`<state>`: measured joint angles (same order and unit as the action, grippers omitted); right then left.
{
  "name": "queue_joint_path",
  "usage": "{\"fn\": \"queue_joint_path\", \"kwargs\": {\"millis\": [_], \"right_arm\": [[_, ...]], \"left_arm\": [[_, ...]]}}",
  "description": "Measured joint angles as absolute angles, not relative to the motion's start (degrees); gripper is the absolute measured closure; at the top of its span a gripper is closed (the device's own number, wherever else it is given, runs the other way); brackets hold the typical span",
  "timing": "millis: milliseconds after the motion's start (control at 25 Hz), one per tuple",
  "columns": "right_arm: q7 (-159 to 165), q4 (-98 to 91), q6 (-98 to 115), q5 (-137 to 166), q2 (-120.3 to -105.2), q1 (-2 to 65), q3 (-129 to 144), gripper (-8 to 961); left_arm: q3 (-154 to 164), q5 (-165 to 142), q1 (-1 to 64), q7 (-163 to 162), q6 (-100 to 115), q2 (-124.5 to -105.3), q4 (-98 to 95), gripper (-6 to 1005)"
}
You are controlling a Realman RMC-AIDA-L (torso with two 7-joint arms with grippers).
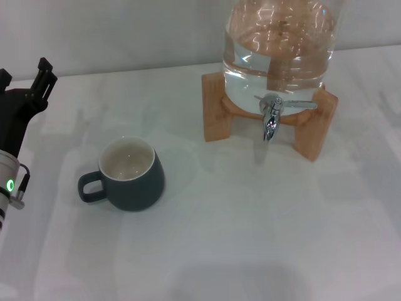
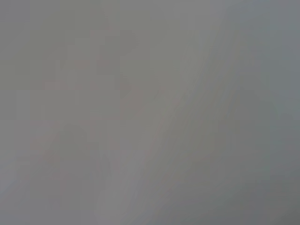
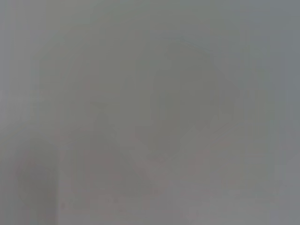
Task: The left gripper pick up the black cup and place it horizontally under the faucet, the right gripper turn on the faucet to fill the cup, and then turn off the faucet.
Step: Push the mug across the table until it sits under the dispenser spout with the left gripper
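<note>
Head view: I am counting one mug, one dispenser, one tap and one gripper.
Mug: I am seeing one squat dark teal-grey black cup with a cream inside, sitting upright on the table, loop handle pointing toward the robot's left.
Dispenser: one clear glass jar holding water is resting on one wooden stand, well apart from the cup, toward the robot's right.
Tap: one shiny chrome faucet is sticking out at the jar's front, thin lever lying sideways.
Left arm: the black two-finger left gripper is hovering at the table's left edge, apart from the cup; its jaws stand open.
Surface: one plain white table is meeting a pale wall behind.
Wrist views: both are giving me only featureless grey.
</note>
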<state>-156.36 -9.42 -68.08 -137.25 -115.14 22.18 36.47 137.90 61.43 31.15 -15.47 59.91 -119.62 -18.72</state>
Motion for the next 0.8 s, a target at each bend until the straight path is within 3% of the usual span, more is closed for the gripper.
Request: {"fn": "queue_joint_path", "kwargs": {"millis": [800], "right_arm": [[-156.36,-9.71,-67.95,-137.32,-115.10,22.06,36.48,125]], "left_arm": [[138.72,54.04,30.73,-21.06,58.34,-119.23,-18.15,123]]}}
